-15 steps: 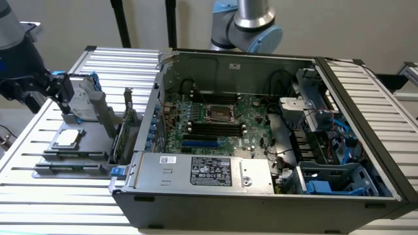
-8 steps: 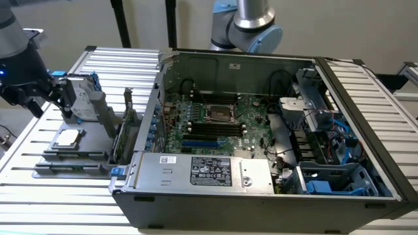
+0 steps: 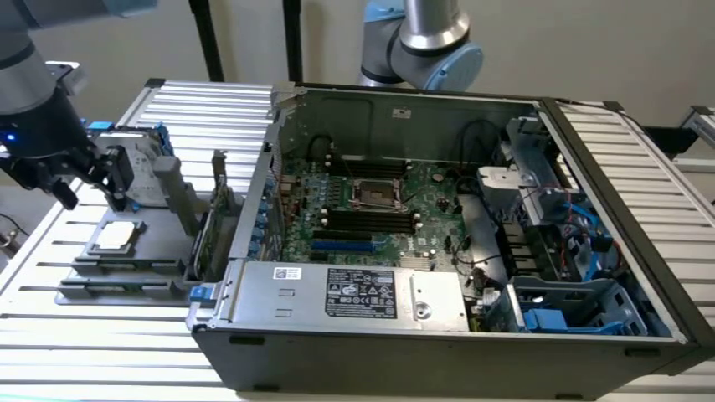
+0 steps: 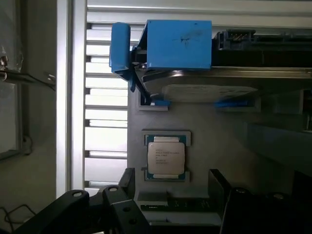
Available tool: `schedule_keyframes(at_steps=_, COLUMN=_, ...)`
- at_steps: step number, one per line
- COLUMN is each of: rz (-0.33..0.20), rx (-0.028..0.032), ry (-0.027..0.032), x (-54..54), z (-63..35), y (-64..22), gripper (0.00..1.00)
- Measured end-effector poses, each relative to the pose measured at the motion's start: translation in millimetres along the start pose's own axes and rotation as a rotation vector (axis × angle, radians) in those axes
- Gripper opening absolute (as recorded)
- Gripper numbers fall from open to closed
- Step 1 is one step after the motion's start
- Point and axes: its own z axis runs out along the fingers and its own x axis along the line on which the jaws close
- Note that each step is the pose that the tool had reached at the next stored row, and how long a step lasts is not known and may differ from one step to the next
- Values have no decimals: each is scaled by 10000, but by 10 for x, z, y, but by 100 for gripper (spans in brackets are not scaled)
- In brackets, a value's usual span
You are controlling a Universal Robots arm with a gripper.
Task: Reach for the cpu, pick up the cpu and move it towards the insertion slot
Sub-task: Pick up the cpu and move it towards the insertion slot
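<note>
The cpu [image 3: 117,237], a small silver-topped square chip with a pale rim, lies flat in a grey holder plate [image 3: 134,266] on the slatted table, at the exterior view's left. My gripper [image 3: 92,198] hangs open just above and behind it, holding nothing. In the wrist view the cpu [image 4: 166,157] sits in its grey seat, straight ahead of the open gripper [image 4: 172,178], whose black fingers [image 4: 127,179] stand apart on either side. The insertion slot [image 3: 378,194], silver-framed with a dark centre, lies on the motherboard inside the open computer case.
An upright silver hard drive with blue rails [image 3: 143,157] [image 4: 195,83] stands just beyond the cpu on the same plate. Upright grey cards [image 3: 177,197] and the case wall [image 3: 259,193] stand between the holder and the motherboard. A second arm [image 3: 424,42] rises behind the case.
</note>
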Motion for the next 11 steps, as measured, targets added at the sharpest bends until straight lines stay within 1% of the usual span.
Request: schedule_keyframes(at_steps=11, rz=-1, rx=0, ry=0, x=10, z=198, y=-25, gripper=71)
